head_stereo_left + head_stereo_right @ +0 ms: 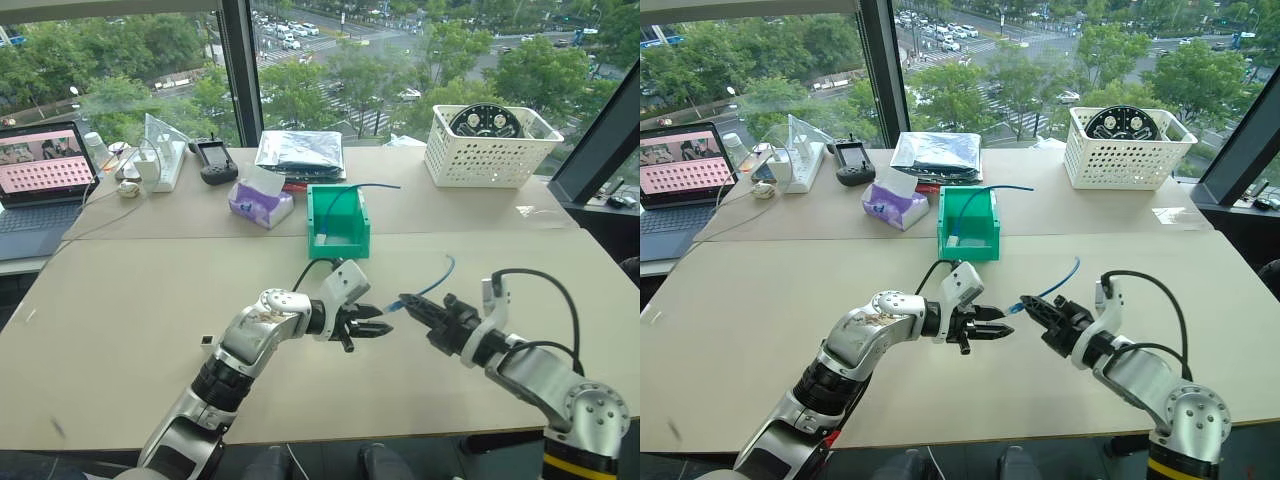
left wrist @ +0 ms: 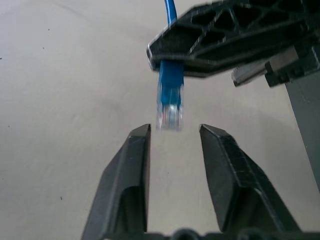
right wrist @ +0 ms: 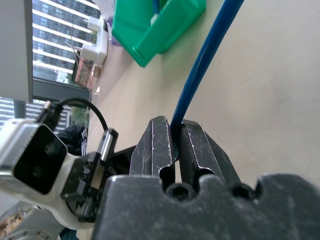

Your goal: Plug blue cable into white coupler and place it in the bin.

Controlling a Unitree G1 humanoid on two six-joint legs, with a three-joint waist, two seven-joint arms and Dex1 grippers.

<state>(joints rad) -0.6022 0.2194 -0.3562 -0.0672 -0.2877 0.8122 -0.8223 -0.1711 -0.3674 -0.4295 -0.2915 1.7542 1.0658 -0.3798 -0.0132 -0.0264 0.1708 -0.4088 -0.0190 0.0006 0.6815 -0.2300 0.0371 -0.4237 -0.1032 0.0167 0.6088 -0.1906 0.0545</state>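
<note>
We pick up the blue cable (image 2: 170, 82) right at its clear plug end, which hangs just ahead of the left gripper (image 2: 175, 131), lined up with the gap between that claw's spread fingers and not yet touching either. The right gripper (image 3: 176, 131) is pressed together on the cable a little behind the plug, and from there the blue line trails away over the table (image 1: 120, 330) to the right of the bin (image 1: 338, 222), well beyond both claws. The white coupler we can't make out anywhere; the left claw's fingers look empty. That's the worry: with no socket presented, the plug has nothing to seat in. We also judge the right claw's pinch a thin one, so the plug could swivel or slip if it's pushed. And if the cable's far end sits on the table, a tug may drag it.
</note>
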